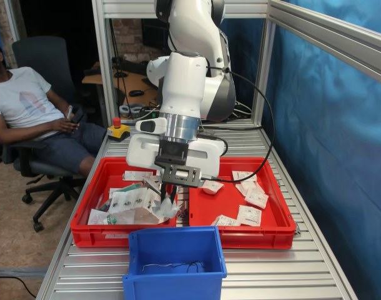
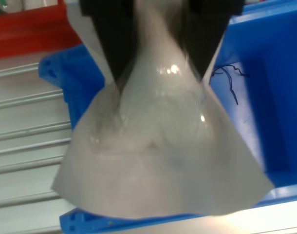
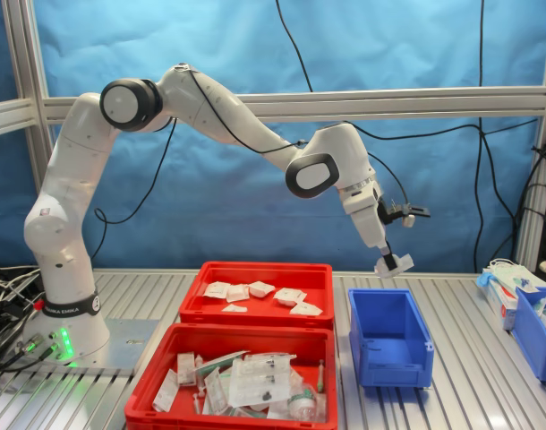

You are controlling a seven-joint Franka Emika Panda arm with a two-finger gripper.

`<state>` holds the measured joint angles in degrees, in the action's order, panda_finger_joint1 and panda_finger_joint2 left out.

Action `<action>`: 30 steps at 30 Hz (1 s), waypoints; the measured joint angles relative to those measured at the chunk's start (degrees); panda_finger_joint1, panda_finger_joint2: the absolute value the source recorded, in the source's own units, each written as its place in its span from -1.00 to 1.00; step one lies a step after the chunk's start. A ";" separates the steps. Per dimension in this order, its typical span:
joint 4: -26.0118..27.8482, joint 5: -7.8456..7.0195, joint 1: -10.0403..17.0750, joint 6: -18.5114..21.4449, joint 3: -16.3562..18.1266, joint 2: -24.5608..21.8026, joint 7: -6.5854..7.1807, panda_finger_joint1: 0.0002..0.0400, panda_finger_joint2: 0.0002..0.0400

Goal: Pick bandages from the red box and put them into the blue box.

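Glossy white packet (image 2: 158, 151), smooth blue plastic box (image 3: 389, 336), ribbed metal table (image 3: 470, 376)

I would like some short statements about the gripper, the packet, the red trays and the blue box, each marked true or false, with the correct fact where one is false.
1. The gripper holds a white packet above the blue box. True.
2. The blue box already holds several white packets. False: in the first exterior view only a thin dark thread lies on its floor.
3. Two red trays stand side by side on the table. True: one holds a few scattered white packets, the other a heap of long strips and wrappers.
4. The gripper is reaching down inside a red tray. False: in the second exterior view it hangs in the air over the blue box.
5. A person sits on a chair beside the table. True.
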<state>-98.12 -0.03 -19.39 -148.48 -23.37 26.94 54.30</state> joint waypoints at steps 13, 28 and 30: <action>0.42 0.00 0.00 0.00 -0.26 0.01 0.00 -0.70 -0.70; 0.48 0.00 0.00 0.00 -0.32 0.01 0.00 0.22 0.22; 0.48 0.00 0.00 0.00 -0.32 0.01 0.00 0.22 0.22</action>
<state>-97.65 -0.03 -19.39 -148.49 -23.69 26.95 54.30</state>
